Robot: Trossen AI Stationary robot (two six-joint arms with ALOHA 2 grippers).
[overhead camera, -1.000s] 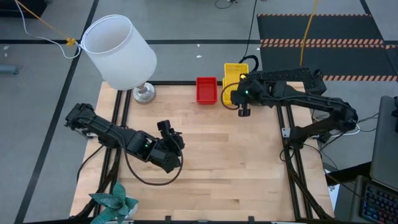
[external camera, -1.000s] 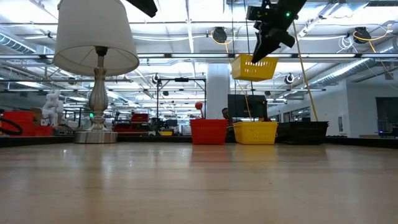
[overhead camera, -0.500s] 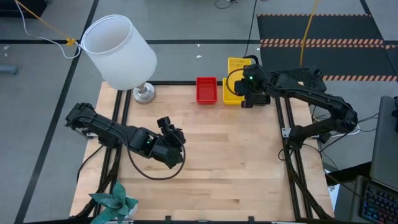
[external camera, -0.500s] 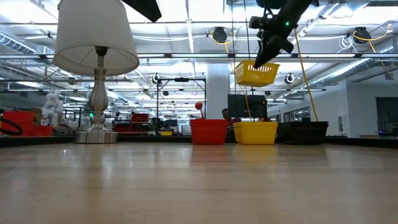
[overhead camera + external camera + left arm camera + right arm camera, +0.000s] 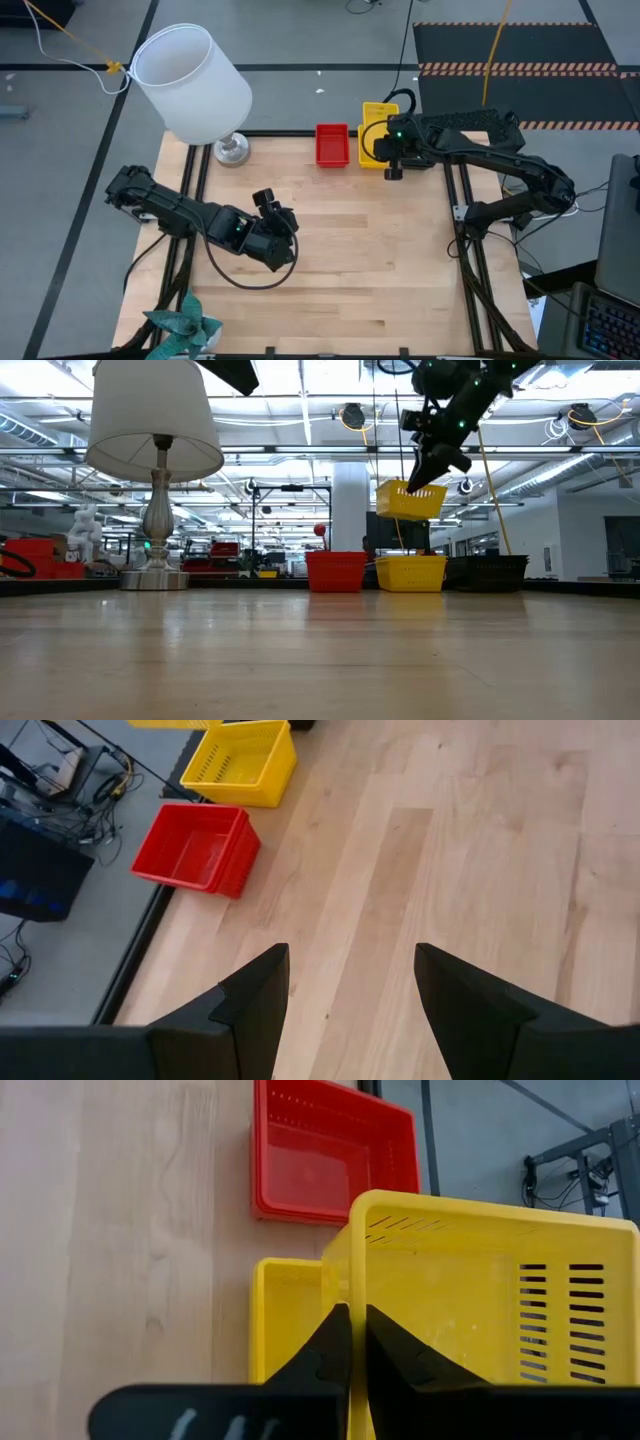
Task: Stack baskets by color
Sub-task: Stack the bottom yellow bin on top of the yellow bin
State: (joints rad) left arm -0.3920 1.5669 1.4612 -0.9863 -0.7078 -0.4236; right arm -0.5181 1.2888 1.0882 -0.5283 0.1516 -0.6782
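Observation:
My right gripper (image 5: 350, 1330) is shut on a yellow basket (image 5: 410, 500), held in the air at the table's far edge. Straight below it a second yellow basket (image 5: 410, 572) rests on the table, and it shows again in the right wrist view as the lower yellow basket (image 5: 285, 1315). A red basket (image 5: 332, 145) sits just to the left of it. Black baskets (image 5: 487, 572) stand to the right. My left gripper (image 5: 350, 1010) hovers open over the table's middle left, with nothing between its fingers. My right gripper pinches one wall of the yellow basket at its rim (image 5: 350, 1270), with one finger inside the basket and one outside. The fingers (image 5: 425, 465) slant down onto it from the table's right side. The basket hangs tilted below them, clear of the yellow basket on the table.
A lamp with a white shade (image 5: 190, 80) and a metal foot (image 5: 232, 150) stands at the far left corner. A green paper plant (image 5: 185, 328) sits at the near left corner. Bare wood (image 5: 380, 260) spreads across the table's middle and near side.
My right gripper has sunk with the yellow basket toward the yellow basket on the table, after a short swing toward the far edge and back. The basket stays tilted in the hold. My left arm has kept still.

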